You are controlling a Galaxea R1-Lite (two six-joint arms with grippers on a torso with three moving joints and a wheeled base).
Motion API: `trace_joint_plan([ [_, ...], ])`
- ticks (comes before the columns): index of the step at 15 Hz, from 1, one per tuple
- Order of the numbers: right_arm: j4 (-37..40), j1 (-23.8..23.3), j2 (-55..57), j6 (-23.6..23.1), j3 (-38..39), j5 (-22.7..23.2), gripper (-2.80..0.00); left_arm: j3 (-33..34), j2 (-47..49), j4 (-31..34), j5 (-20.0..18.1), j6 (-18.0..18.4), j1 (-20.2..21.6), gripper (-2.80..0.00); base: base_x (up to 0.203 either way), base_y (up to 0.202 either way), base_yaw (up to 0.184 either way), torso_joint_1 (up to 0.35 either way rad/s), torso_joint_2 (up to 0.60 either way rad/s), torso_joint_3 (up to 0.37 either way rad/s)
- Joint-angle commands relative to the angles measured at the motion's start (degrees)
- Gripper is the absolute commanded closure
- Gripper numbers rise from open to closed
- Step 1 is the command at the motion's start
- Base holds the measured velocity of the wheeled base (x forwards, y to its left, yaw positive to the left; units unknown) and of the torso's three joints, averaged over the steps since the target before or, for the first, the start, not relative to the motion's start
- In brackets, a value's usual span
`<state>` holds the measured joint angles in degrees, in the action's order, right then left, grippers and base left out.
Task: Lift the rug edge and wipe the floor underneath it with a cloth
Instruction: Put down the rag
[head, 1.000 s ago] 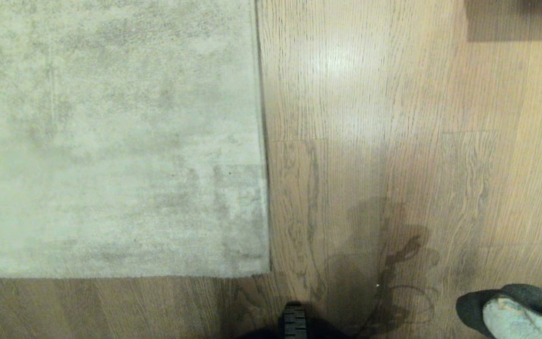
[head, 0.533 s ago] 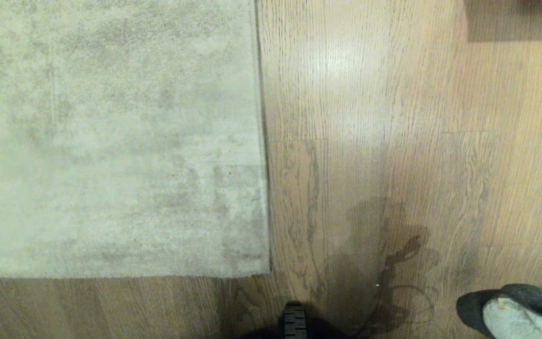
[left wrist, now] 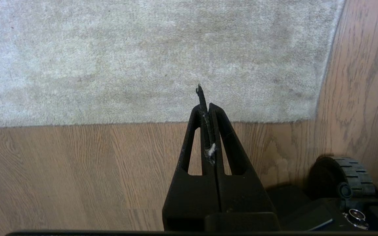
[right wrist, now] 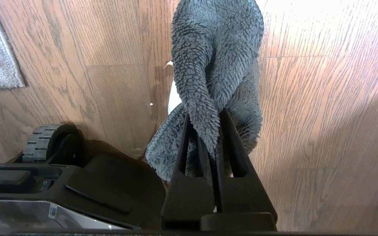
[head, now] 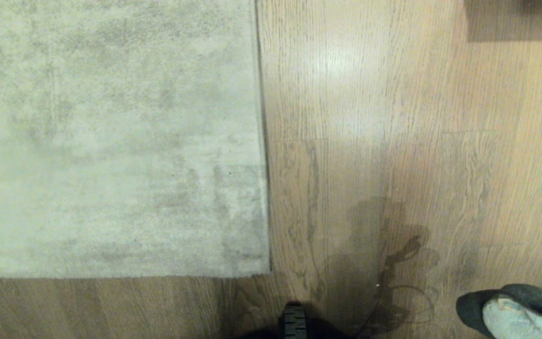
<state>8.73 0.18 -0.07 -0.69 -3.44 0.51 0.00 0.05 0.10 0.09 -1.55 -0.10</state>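
Between clamped right gripper jaws, fluffy grey-green cloth; left gripper jaws closed on a thin dark strip.

Head view soft and dim, slightly hazy, yellowish. Broad glare patch on the floor near top centre; robot's shadow with cable loops across lower planks. Right wrist view much brighter, overexposed glare at upper right, cloth pile crisp. Left wrist view evenly lit, rug edge bowed by lens distortion.
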Motion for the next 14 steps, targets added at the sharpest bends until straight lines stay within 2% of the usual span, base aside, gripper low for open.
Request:
trace_joint_plan([
  [1, 0.06, 0.07, 0.07, -0.02, 0.01, 0.02, 0.0, 0.0, 0.04, -0.01, 0.0, -0.03, 0.01, 0.0, 0.0, 0.0, 0.0, 0.0, 0.0, 0.0],
  [14, 0.06, -0.01, 0.07, 0.06, 0.01, -0.07, 0.0, 0.0, 0.04, -0.1, 0.09, -0.12, 0.01, 0.0, 0.0, 0.0, 0.0, 0.0, 0.0, 0.0],
])
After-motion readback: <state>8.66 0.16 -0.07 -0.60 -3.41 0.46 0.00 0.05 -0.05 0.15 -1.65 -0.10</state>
